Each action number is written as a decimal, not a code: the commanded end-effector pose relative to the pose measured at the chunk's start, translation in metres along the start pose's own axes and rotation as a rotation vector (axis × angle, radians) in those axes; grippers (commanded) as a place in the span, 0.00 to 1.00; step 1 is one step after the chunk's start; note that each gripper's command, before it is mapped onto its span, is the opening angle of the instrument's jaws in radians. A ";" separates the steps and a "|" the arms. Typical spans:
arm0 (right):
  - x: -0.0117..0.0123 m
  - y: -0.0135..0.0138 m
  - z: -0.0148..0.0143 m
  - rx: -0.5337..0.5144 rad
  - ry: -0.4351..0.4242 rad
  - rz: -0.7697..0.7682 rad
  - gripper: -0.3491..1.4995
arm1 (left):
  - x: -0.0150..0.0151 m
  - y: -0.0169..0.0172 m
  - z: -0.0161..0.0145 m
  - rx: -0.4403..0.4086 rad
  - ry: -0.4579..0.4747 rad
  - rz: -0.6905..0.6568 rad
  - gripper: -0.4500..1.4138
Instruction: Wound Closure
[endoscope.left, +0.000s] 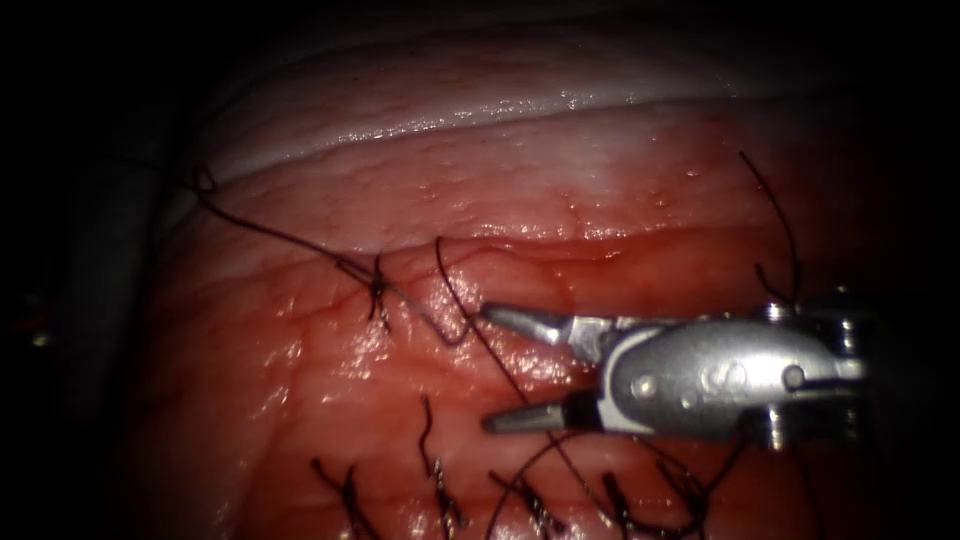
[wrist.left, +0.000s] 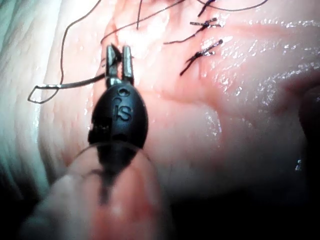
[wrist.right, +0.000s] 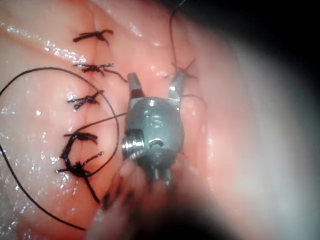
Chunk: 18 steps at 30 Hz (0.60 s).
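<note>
Right tool's fingers (endoscope.left: 497, 368) spread, empty | thread (endoscope.left: 470, 325) between them | needle unseen

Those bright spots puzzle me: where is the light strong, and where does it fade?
Endoscope view: light pools on the tissue mid-picture, edges go dark, glare streaks the pale ridge; the right tool, jaws open, holding nothing, gleams. Left wrist view: wet glints on tissue near the left tool.

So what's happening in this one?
The right gripper hangs wide open over the tissue, holding nothing, with thread running between its jaws. The left gripper has its jaws nearly together beside a thread loop; whether it grips thread is unclear. Several finished stitches line the cut.
</note>
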<state>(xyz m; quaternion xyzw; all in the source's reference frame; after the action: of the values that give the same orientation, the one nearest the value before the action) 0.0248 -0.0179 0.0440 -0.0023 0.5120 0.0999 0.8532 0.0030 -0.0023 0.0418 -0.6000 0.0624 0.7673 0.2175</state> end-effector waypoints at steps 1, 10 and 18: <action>-0.0010 0.0005 0.0014 -0.007 -0.004 0.031 0.55 | -0.0005 0.0000 0.0005 0.000 -0.001 -0.001 0.00; -0.0030 0.0016 0.0040 -0.034 -0.019 0.070 0.53 | -0.0008 -0.0002 0.0006 0.006 -0.007 0.000 0.00; -0.0043 0.0021 0.0052 -0.021 -0.002 0.069 0.00 | -0.0008 -0.0001 0.0008 0.009 -0.008 0.001 0.00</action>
<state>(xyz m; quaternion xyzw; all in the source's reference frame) 0.0263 -0.0160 0.0500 0.0090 0.5094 0.1370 0.8495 0.0030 -0.0021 0.0422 -0.5953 0.0646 0.7695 0.2221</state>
